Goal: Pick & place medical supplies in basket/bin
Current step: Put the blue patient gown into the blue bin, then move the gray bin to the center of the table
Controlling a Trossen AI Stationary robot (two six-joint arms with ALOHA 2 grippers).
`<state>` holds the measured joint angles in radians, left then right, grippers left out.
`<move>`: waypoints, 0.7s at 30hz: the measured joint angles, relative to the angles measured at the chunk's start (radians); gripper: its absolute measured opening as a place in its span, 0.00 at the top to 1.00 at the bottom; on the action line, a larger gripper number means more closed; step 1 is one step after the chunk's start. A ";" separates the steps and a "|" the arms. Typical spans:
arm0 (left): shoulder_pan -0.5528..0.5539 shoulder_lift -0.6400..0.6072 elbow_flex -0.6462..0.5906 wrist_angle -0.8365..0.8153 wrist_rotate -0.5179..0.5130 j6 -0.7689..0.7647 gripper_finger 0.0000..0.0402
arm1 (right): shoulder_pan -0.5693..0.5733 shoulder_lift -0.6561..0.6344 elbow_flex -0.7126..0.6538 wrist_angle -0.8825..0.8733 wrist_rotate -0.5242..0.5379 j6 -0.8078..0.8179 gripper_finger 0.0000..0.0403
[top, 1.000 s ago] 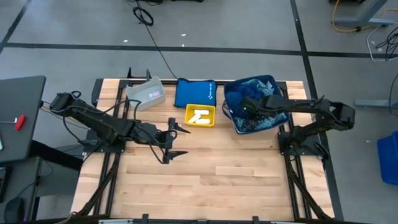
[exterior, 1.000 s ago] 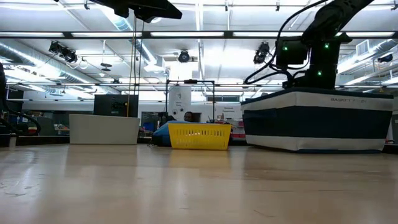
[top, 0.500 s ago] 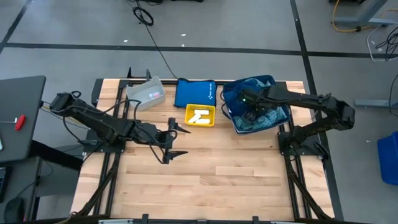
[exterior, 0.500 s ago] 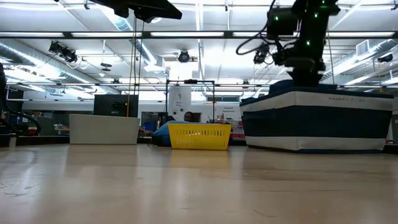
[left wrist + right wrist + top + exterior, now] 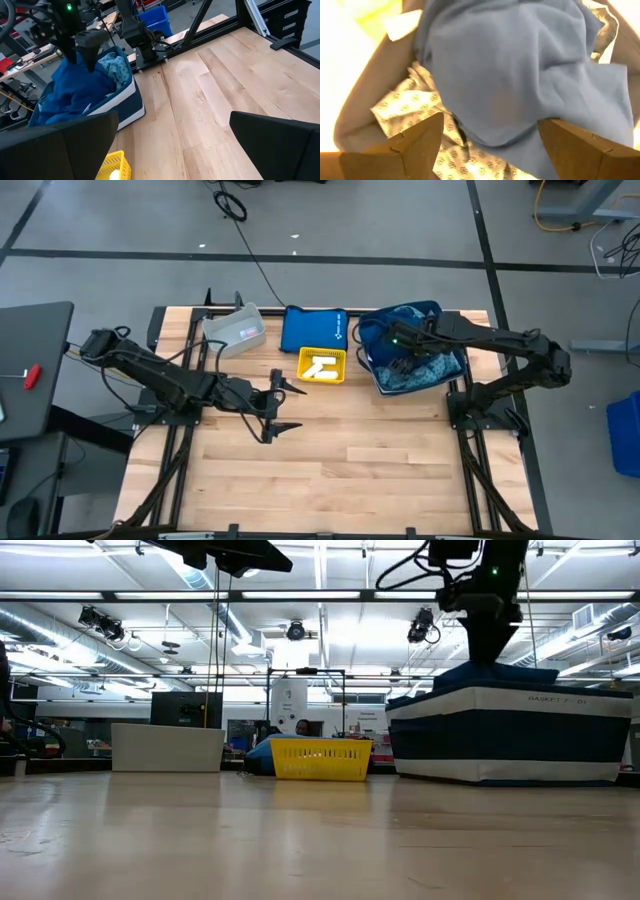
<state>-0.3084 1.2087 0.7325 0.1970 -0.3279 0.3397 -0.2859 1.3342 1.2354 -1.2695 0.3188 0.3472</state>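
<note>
A dark-blue, white-rimmed fabric basket (image 5: 437,380) stands at the table's far right. In it lie a plain dark-blue cloth (image 5: 520,75) and a patterned light-blue cloth (image 5: 420,125), heaped above the rim. My right gripper (image 5: 398,358) hangs open over these cloths, pointing steeply down, with the dark-blue cloth between its fingertips (image 5: 415,145). A small yellow basket (image 5: 322,365) with white rolls (image 5: 321,367) stands left of the fabric basket. My left gripper (image 5: 290,406) waits open over the middle of the table, clear of everything.
A flat blue pouch (image 5: 313,330) with a white logo lies at the far edge, with a grey bin (image 5: 235,330) to its left. Bare wood (image 5: 340,460) fills the near half of the table. Both arm bases stand at the table's sides.
My right gripper has risen from low inside the fabric basket to well above its rim, staying open. The cloths have stayed in the basket.
</note>
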 joint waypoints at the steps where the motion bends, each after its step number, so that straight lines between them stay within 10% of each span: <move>1: 0.000 0.000 0.000 0.000 0.000 0.000 0.03 | 0.006 0.000 0.004 0.003 0.001 0.011 0.18; 8: 0.000 0.000 0.000 0.000 -0.001 -0.004 0.03 | 0.089 -0.001 -0.010 0.166 0.062 -0.027 0.29; 17: 0.000 0.000 0.000 0.000 -0.004 -0.010 0.03 | 0.247 0.000 -0.130 0.594 0.044 -0.195 0.94; 21: 0.000 0.000 0.000 -0.002 -0.005 -0.010 0.03 | 0.337 0.000 -0.220 0.852 0.044 -0.241 0.98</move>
<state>-0.3080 1.2087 0.7322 0.1949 -0.3325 0.3298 0.0511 1.3338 1.0157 -0.4170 0.3633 0.1063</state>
